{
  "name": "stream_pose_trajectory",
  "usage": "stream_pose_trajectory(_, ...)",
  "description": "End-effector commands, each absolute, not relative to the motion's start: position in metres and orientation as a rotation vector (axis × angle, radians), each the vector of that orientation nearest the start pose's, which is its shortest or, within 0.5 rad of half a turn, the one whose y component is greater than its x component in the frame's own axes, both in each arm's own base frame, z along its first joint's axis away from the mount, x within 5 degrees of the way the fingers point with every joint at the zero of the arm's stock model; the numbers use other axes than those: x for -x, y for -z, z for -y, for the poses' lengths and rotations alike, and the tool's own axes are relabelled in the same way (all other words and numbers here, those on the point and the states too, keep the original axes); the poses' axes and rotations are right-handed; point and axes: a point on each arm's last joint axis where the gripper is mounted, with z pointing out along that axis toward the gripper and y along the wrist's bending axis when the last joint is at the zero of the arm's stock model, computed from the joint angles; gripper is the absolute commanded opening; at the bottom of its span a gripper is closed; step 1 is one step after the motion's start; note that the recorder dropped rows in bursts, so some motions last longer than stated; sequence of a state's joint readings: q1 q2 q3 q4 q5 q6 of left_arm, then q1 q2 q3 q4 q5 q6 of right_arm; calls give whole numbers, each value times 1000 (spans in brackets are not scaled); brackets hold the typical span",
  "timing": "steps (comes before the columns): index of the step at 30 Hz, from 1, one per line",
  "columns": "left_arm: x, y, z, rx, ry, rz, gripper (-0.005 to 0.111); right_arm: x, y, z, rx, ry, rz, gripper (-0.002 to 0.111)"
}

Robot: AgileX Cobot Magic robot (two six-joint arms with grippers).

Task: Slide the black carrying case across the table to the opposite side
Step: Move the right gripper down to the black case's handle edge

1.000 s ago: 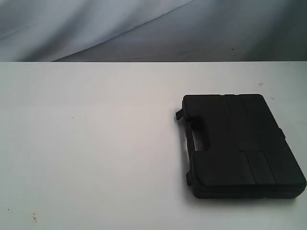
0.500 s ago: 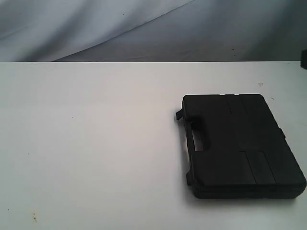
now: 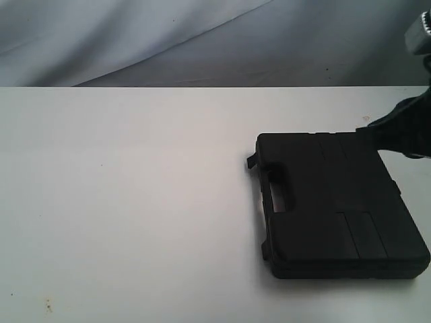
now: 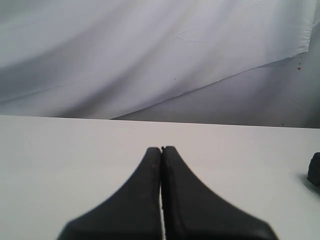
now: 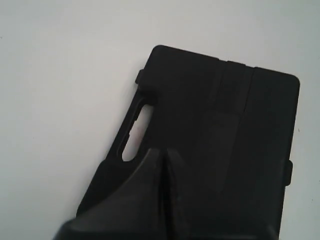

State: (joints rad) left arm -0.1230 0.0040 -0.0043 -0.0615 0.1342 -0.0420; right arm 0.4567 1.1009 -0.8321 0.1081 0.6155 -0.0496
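The black carrying case [image 3: 333, 205] lies flat on the right side of the white table [image 3: 135, 202], its handle slot facing left. My right gripper [image 3: 363, 133] reaches in from the right edge of the exterior view and hangs over the case's far right corner, its jaws pressed together with nothing between them. In the right wrist view the case [image 5: 235, 125] fills most of the picture beneath the shut right gripper [image 5: 163, 151]. My left gripper [image 4: 161, 149] is shut and empty above bare table [image 4: 60, 160]. A sliver of the case [image 4: 314, 170] shows at that view's edge.
A grey-white cloth backdrop [image 3: 202, 40] hangs behind the table's far edge. The case lies close to the table's right and front edges. A few small specks [image 3: 48, 306] mark the tabletop near the front left.
The right arm has come into the exterior view from the right edge and now hangs over the case's far right corner. The case has not moved.
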Motion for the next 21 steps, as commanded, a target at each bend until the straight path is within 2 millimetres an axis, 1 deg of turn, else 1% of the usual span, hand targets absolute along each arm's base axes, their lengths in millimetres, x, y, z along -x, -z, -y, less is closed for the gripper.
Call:
stream_pose_trajectory(1, -56, -201, 7, -15, 183, -1618, 0, -204, -290, -112, 545, -306, -2390, 0)
stream_pose_trajectory(8, -56, -201, 7, -15, 183, -1618, 0, -216, -260, -123, 541, -308, -2555, 0)
stream_pose_trajectory(10, -56, -201, 7, -15, 183, -1618, 0, -219, -255, -125, 544, -304, -2590, 0)
stream_pose_trajectory(13, -56, -201, 7, -15, 183, -1618, 0, -228, -255, -131, 559, -296, -2645, 0)
stream_pose_trajectory(21, -56, -201, 7, -15, 183, -1618, 0, -256, -265, -152, 555, -352, -2741, 0)
